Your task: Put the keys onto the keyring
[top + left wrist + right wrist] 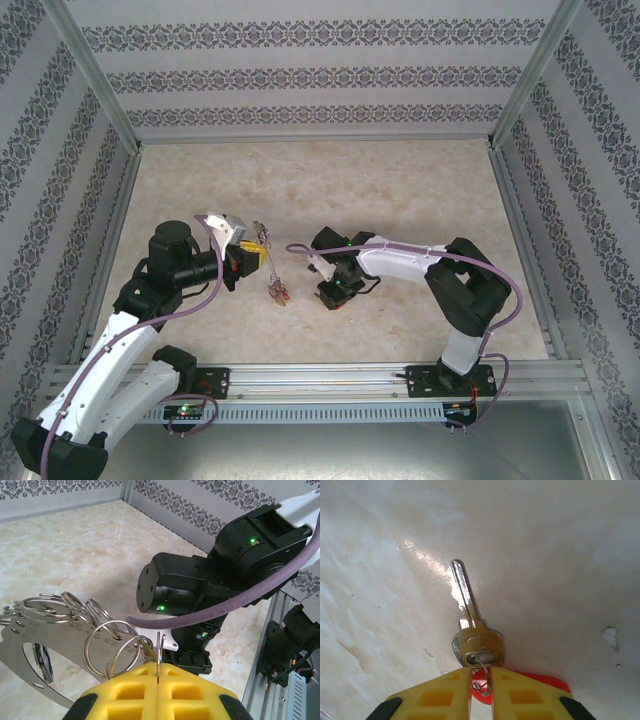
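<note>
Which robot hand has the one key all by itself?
The right gripper, closing on the red-tagged key at its tag end. The left gripper clamps the keyring by its thin wire instead.

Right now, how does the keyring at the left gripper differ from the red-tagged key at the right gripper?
The keyring is pinched in the shut left gripper, up off the table; the red-tagged key sits low over the table at the right gripper, whose fingers stand slightly apart. The keyring carries several split rings and a numbered metal plate; the key is single, with one small ring. The keyring is silver metal; the key has a silver blade and a brass-gold head.
</note>
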